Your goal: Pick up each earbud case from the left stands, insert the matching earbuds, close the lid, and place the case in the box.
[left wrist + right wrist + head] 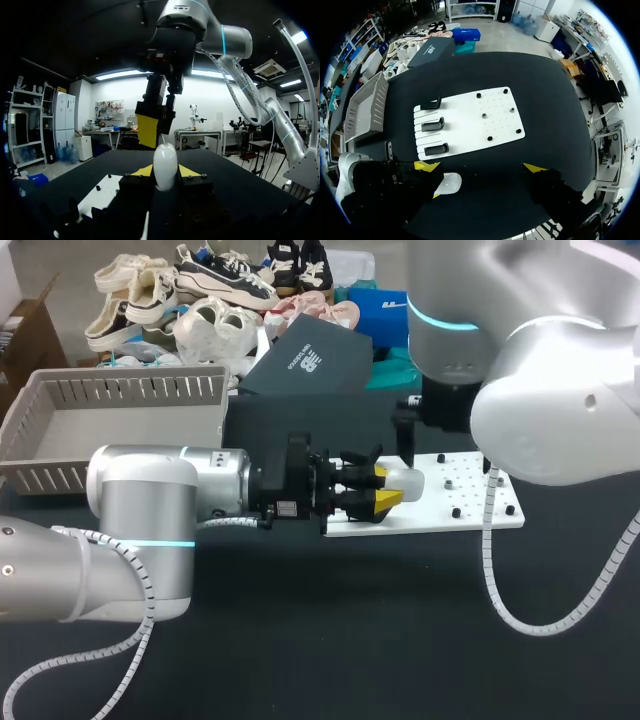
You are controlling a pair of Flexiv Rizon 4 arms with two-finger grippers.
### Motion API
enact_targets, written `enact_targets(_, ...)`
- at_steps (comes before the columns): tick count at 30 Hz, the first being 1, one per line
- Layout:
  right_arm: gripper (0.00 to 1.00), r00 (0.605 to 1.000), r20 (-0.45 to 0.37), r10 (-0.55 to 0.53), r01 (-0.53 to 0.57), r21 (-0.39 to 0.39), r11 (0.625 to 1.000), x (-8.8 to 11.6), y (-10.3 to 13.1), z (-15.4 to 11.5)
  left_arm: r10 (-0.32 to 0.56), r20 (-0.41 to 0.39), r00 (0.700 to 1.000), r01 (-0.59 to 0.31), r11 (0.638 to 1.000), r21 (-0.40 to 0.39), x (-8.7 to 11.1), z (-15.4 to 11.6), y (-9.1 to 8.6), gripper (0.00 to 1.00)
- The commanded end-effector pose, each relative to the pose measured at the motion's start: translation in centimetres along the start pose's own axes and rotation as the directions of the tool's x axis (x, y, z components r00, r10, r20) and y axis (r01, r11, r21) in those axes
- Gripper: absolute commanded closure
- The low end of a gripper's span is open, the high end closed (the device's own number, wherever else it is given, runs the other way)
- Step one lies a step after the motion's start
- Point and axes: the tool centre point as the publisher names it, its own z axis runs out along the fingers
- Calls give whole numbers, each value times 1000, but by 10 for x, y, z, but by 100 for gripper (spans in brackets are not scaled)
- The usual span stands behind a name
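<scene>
1. The grey slatted box (120, 390) sits on the table well to the left of the white board (470, 512), and a little behind it.
2. My left arm (150, 510) comes in from the left and lies low across the table. It points toward the left end of the white board.
3. The left gripper (388, 490) is at the left end of the white board. Its yellow-tipped fingers (142, 171) are clamped on the earbud case, one on each side.
4. The earbud case (408, 481) is white and rounded. It is held sideways between those fingers, by the board's left end near its front edge. From the pictures I cannot tell how its lid stands.
5. Three black stands (433, 124) sit in a row on the left part of the white board, seen from the right wrist.
6. Small black pegs (455, 512) dot the right part of the white board.
7. The right gripper (406, 445) hangs fingers-down above the left half of the white board, just over the earbud case and apart from it. In its own wrist view its yellow tips stand wide apart and hold nothing.
8. My right arm (540, 410) comes in from the right and rises above the right end of the white board.
</scene>
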Motion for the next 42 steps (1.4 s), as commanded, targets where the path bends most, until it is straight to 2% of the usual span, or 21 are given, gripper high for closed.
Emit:
enact_targets(1, 0, 998, 53, 23, -19, -57, 998, 4, -12, -9, 2, 1, 1000, -2, 1000, -4, 0, 0, -1, 100)
enact_targets(3, 0, 997, 70, 22, -17, -79, 997, 3, -15, -14, 2, 1, 1000, -2, 1000, -4, 0, 0, -1, 100)
enact_targets(6, 0, 995, 99, -7, 18, -110, 994, 3, -21, -20, 19, 6, 1000, -19, 1000, -14, -16, -11, 1, 100)
enact_targets(10, 0, 990, 90, -107, 122, -185, 975, 6, -28, -29, 38, -12, 999, -38, 999, -36, -39, -30, 0, 100)
enact_targets(16, 0, 956, 91, -278, 291, -237, 927, 18, -33, -37, 29, -34, 999, -32, 997, -75, -62, -56, -6, 100)
enact_targets(17, 0, 956, 91, -278, 291, -237, 927, 18, -33, -37, 29, -34, 999, -32, 997, -75, -62, -56, -6, 100)
enact_targets(18, 0, 941, 87, -326, 338, -269, 902, 20, -32, -38, 15, -18, 1000, -17, 995, -95, -69, -64, -10, 100)
enact_targets(20, 0, 929, 98, -358, 371, -282, 885, 22, -32, -38, -1, 2, 1000, 1, 992, -124, -75, -74, -13, 100)
enact_targets(24, 0, 922, 97, -375, 387, -295, 874, 21, -32, -35, -8, -11, 1000, 6, 978, -211, -82, -102, -16, 100)
enact_targets(31, 0, 918, 88, -386, 394, -305, 867, 19, -32, -32, -41, -39, 998, 22, 918, -397, -88, -162, -19, 100)
enact_targets(35, 0, 918, 88, -386, 394, -305, 867, 19, -32, -32, -66, -73, 995, 24, 880, -475, -89, -192, -19, 100)
enact_targets(38, 0, 918, 88, -386, 394, -305, 867, 19, -32, -32, -104, -51, 993, 61, 844, -534, -87, -213, -17, 100)
enact_targets(40, 0, 918, 88, -386, 394, -305, 867, 19, -32, -32, -121, 20, 992, 110, 804, -584, -84, -231, -13, 100)
enact_targets(42, 0, 918, 88, -386, 394, -305, 867, 19, -32, -32, -139, 22, 990, 123, 781, -612, -80, -244, -8, 100)
